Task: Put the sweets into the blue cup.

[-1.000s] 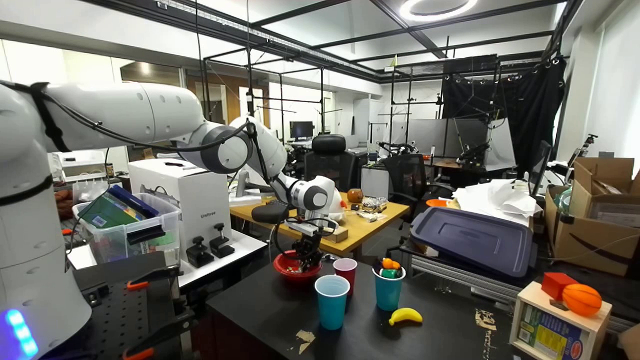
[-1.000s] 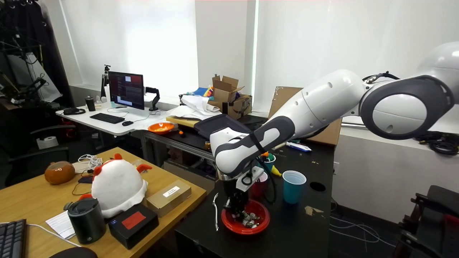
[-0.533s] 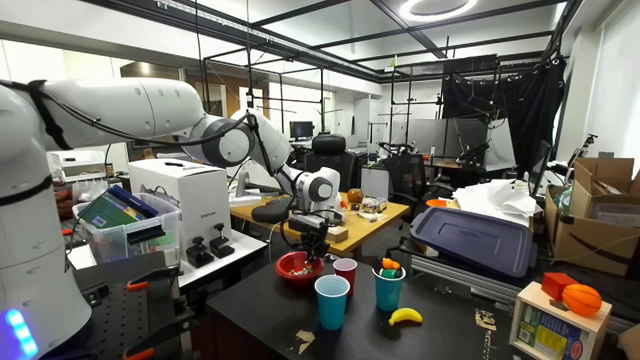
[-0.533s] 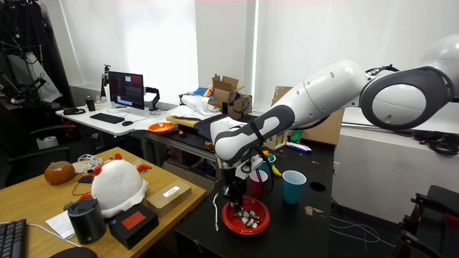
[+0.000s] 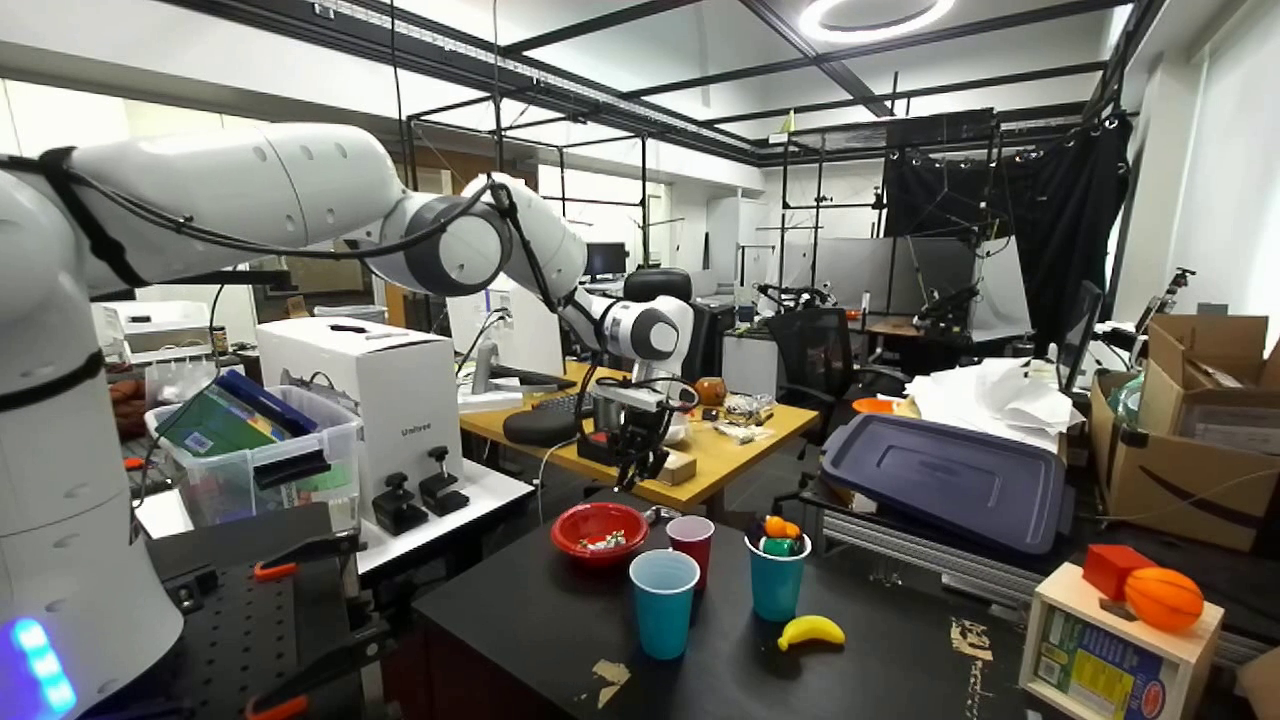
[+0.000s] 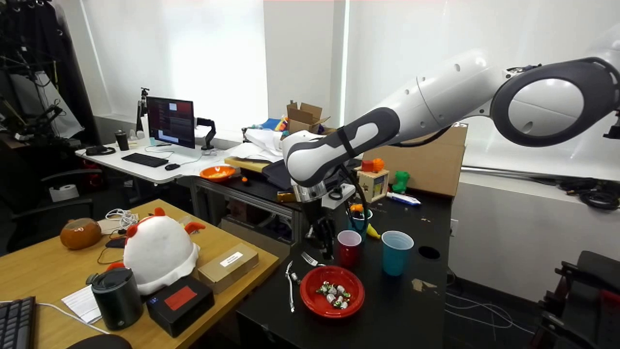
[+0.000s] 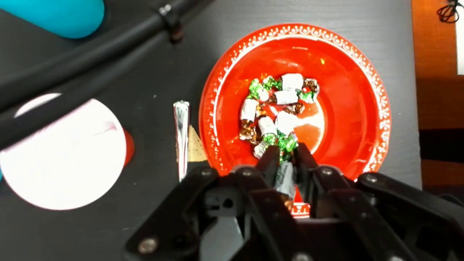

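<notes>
Although one sweet (image 7: 285, 177) is seen to be pinched in the claw (image 7: 285, 153), no delivery can be confirmed from the present views. The claw is clenched on that piece alone, as far as is shown, and is held in the air near the red bowl (image 7: 349, 101), not touching it. The other sweets (image 7: 284, 121) that can be made out are heaped loosely in the bowl on the black desk (image 6: 397, 315); the bulk of the task is therefore judged outstanding. An object (image 6: 295, 277) by the bowl is too small to be identified; a stray piece is possible. Near the red cup (image 6: 348, 252), a blue cup (image 6: 395, 258) is noted upright, its floor hidden, so whether sweets lie inside cannot be told. A second blue cup (image 5: 776, 588) is occupied by orange and green items (image 5: 779, 546); the first-named is presumed to be the target. Status: pick-up of one piece judged done; carry to the cup, release into it and repeats judged pending.
</notes>
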Controlling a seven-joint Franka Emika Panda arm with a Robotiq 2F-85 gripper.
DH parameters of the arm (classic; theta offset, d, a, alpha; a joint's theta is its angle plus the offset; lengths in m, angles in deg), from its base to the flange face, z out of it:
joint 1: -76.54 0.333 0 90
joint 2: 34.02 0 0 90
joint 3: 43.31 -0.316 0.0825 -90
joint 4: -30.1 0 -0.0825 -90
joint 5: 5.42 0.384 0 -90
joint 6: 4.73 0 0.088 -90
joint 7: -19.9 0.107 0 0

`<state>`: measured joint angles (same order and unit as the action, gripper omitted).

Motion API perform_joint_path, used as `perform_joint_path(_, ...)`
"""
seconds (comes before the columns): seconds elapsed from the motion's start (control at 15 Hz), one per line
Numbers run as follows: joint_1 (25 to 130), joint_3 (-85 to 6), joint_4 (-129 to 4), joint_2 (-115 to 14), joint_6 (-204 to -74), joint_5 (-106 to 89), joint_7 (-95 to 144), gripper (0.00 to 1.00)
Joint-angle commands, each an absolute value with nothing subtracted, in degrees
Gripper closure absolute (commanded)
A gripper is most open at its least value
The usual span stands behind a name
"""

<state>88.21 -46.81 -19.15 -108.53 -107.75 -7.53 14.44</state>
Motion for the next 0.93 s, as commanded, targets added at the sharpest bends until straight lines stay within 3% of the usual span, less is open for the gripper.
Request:
perform_joint_path(0.0, 87.3, -46.4, -25.3, -102.2, -103.6, -8.3, 12.4, 0.96)
perform_joint_path(0.87, 84.6, -39.2, -39.6, -90.4, -103.3, -8.2, 19.7, 0.96)
